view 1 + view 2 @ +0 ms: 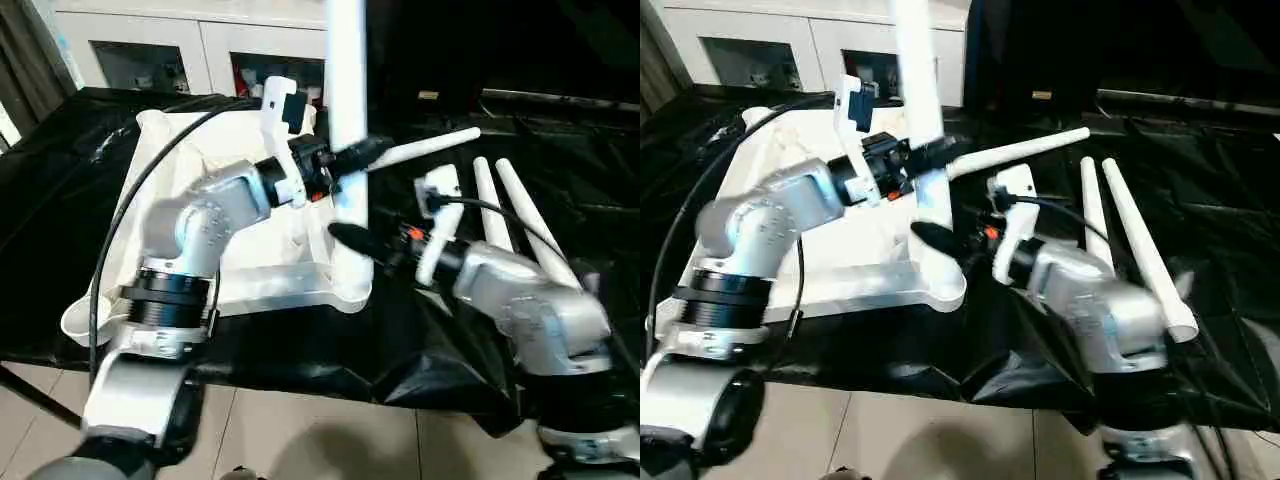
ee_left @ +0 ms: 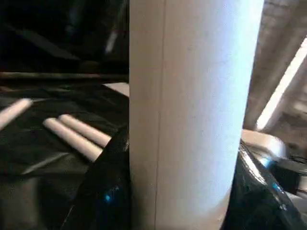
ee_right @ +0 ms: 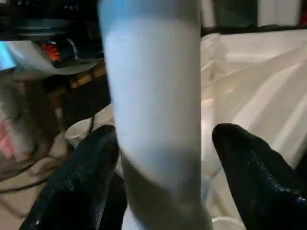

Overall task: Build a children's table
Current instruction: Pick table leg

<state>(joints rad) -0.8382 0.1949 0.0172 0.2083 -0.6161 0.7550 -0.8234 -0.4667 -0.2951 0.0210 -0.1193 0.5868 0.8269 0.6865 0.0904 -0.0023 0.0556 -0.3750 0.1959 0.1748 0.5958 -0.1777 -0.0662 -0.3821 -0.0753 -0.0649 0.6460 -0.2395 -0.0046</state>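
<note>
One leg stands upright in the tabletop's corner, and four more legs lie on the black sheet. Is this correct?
Not quite. Three legs lie on the black sheet, not four, as the right eye view shows. One leg does stand upright in the tabletop's corner.

The upright leg [image 1: 346, 90] looks like smooth white plastic with a soft, near-matt sheen, and a fine seam runs along its length in the left wrist view. The table top [image 1: 290, 275] is the same white plastic, its ribbed underside catching dull highlights. Three loose legs [image 1: 1135, 245] share that pale, smooth finish. Under them, the counter [image 1: 60, 190] is covered by a thin black sheet, shiny and crinkled like plastic film. The fingers [image 3: 249, 172] of the right gripper [image 1: 352, 238] are glossy black with a faintly pebbled surface. The forearms [image 1: 1095, 300] are brushed silver metal, satin rather than mirror-bright. The floor [image 1: 300, 435] shows pale, smooth tiles.
</note>
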